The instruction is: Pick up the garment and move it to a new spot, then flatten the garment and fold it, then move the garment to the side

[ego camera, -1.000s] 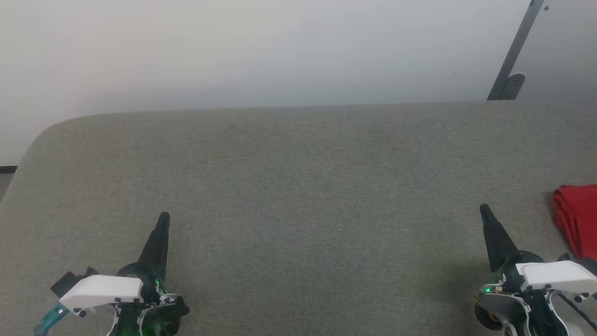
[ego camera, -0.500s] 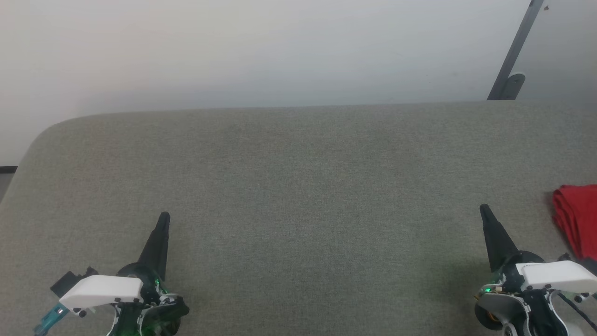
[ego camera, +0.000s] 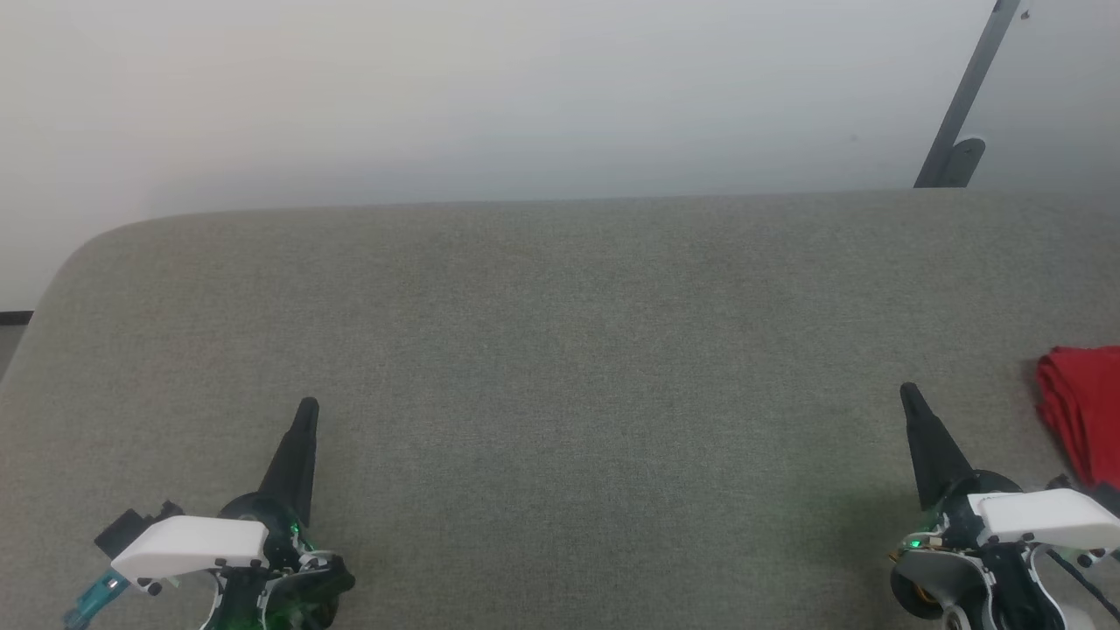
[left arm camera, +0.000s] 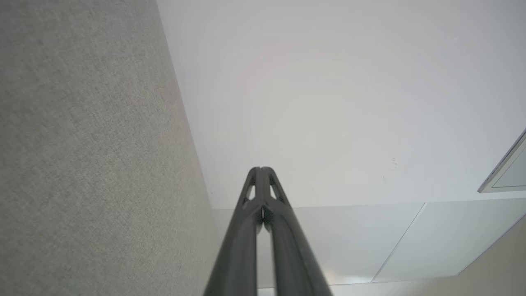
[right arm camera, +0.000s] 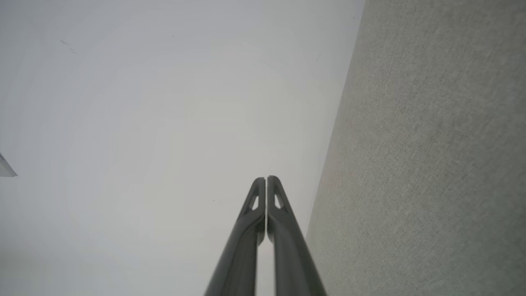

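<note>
Garment (ego camera: 1083, 411): lay as a folded red bundle on the grey upholstered surface (ego camera: 560, 350), cut off by the far right edge of the head view. Sat near the right gripper (ego camera: 910, 395) but clear of its dark fingers, those pressed together on nothing. Found the left gripper (ego camera: 308, 409) at the lower left, well apart from the cloth, fingers likewise pressed tip to tip and empty.

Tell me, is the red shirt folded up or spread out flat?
Folded. The garment lies as a compact bundle with stacked, layered edges showing, not spread out. The picture's edge cuts part of it off.
</note>
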